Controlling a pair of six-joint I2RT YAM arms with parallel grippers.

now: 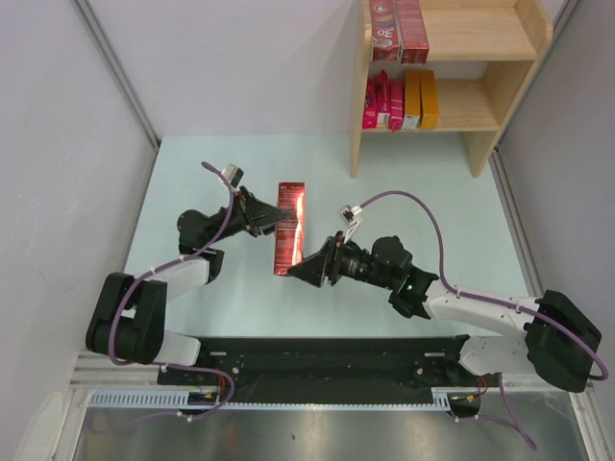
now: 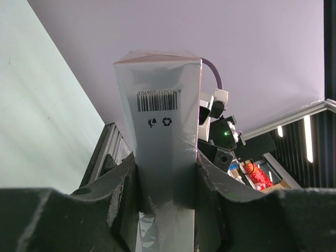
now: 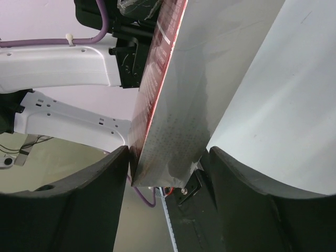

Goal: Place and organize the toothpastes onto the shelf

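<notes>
A long carton with a red printed face and silver sides, one of the toothpastes (image 1: 288, 227), hangs above the middle of the table. My left gripper (image 1: 273, 220) is shut on its far part; in the left wrist view both pads press the silver carton (image 2: 163, 131) with its barcode. My right gripper (image 1: 294, 270) stands open around the near end of the carton (image 3: 178, 105): the left finger (image 3: 100, 194) touches its red edge, while the right finger (image 3: 247, 184) stays a little apart. The wooden shelf (image 1: 500, 77) at the back right holds other cartons.
On the shelf's top board lie dark red cartons (image 1: 399, 29). The lower board has pink cartons (image 1: 381, 101) and orange-yellow ones (image 1: 420, 98) standing side by side, with bare board to their right. Grey walls close in both table sides.
</notes>
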